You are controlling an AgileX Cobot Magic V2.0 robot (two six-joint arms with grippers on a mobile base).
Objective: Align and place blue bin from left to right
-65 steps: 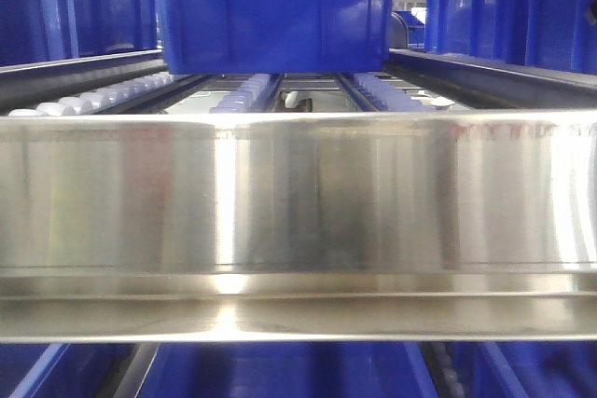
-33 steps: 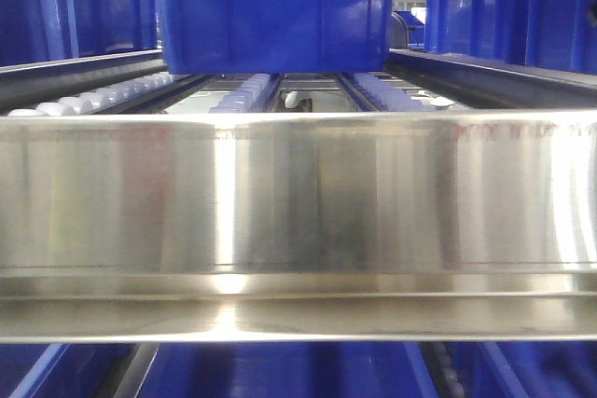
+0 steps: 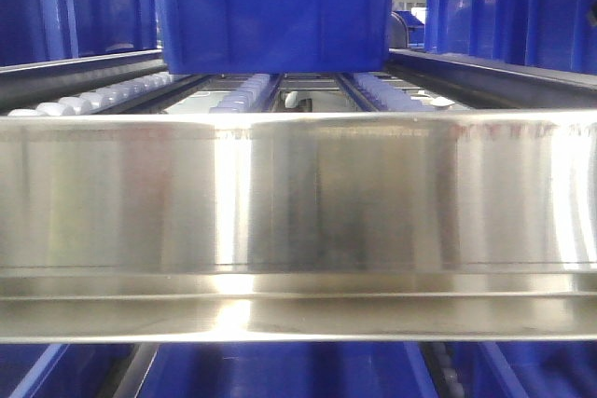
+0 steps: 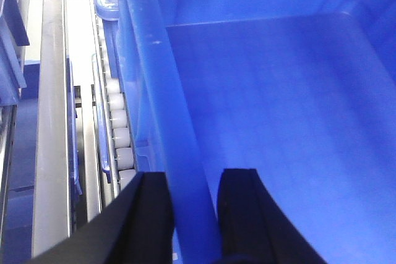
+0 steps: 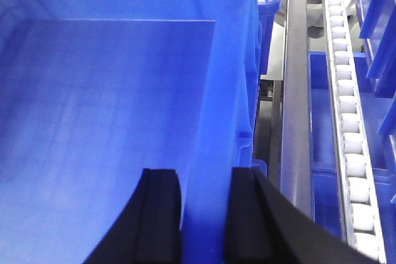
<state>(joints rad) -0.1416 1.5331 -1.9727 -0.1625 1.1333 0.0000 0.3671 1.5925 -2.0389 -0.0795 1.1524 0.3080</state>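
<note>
L end effector (image 4: 193, 180) points down along the blue bin (image 4: 278, 91), black fingers (image 4: 151, 214) straddling its left wall, clamped on it. R end effector (image 5: 201, 177) same on the right wall. Another bin sits on roller tracks (image 3: 242, 95) at the rack's far end, centred btwn side rails (image 3: 485, 76). Shiny steel bar (image 3: 298, 193) spans the front edge; other bins (image 3: 504, 6) either side.

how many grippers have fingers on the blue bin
2. The left gripper clamps the left wall of the blue bin; the right gripper clamps its right wall.
</note>
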